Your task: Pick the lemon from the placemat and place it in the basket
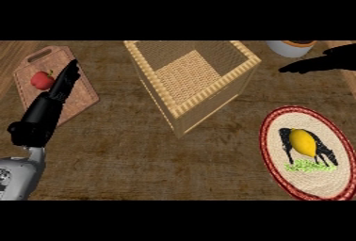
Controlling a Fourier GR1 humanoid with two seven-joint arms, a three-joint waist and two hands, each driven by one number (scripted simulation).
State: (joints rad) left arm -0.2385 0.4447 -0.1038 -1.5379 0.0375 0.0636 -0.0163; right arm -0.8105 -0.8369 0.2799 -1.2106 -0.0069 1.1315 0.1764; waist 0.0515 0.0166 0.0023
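A yellow lemon (303,142) lies on an oval woven placemat (309,186) with a red rim and a black animal picture, at the lower right. A square wicker basket (182,110) stands open-topped at the upper middle, with nothing inside. My right hand (321,64) shows at the upper right edge, fingers stretched out toward the left, well above the placemat and apart from the lemon. My left hand (51,102) rests open at the left, fingers straight and pointing up over a cutting board.
A wooden cutting board (82,96) at the upper left carries a small red fruit (42,80). A white bowl (288,48) sits at the top right, just behind my right hand. Brown countertop lies between basket and placemat.
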